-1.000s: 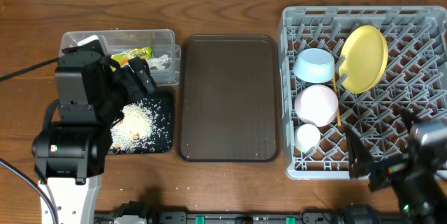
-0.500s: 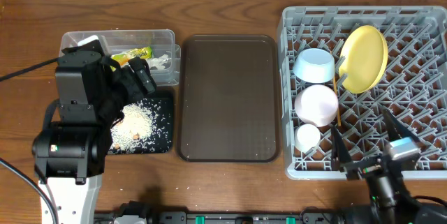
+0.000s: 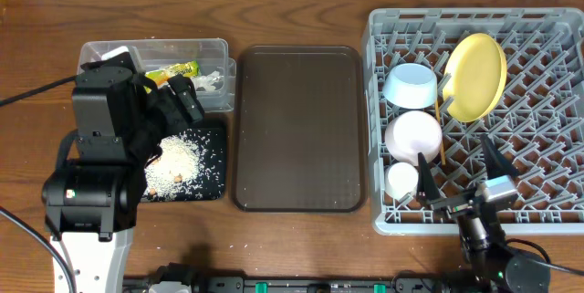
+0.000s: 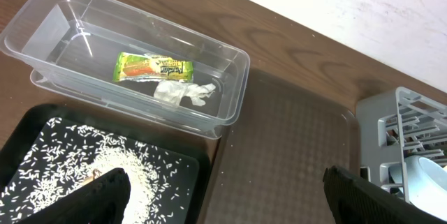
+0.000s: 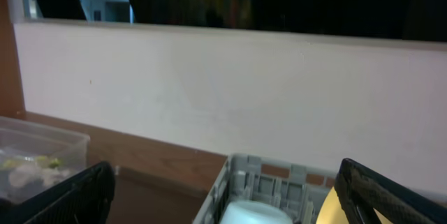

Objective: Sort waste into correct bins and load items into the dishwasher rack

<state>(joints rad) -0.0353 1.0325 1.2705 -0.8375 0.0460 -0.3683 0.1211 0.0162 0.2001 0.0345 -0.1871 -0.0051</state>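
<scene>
The grey dishwasher rack (image 3: 375, 120) holds the yellow plate (image 3: 474, 77), light blue bowl (image 3: 410, 84), white bowl (image 3: 413, 136), small white cup (image 3: 401, 180) and a chopstick (image 3: 439, 129). My right gripper (image 3: 459, 172) hangs open and empty over the rack's front edge, beside the cup. The clear tub (image 4: 84, 15) contains the snack wrapper (image 4: 152, 68) and crumpled napkin (image 4: 183, 93). Rice scraps (image 4: 112, 165) lie in the black tray (image 4: 202, 162). My left gripper (image 4: 227, 203) is open with nothing in it, above the black tray's back edge.
A large brown serving tray (image 3: 298, 129) lies between the bins and the rack. A white wall fills most of the right wrist view, behind the rack (image 5: 265, 175). My left arm's base stands at the front left.
My right arm has slid left along the rack's front edge, its open gripper now near the cup. The left arm has not moved.
</scene>
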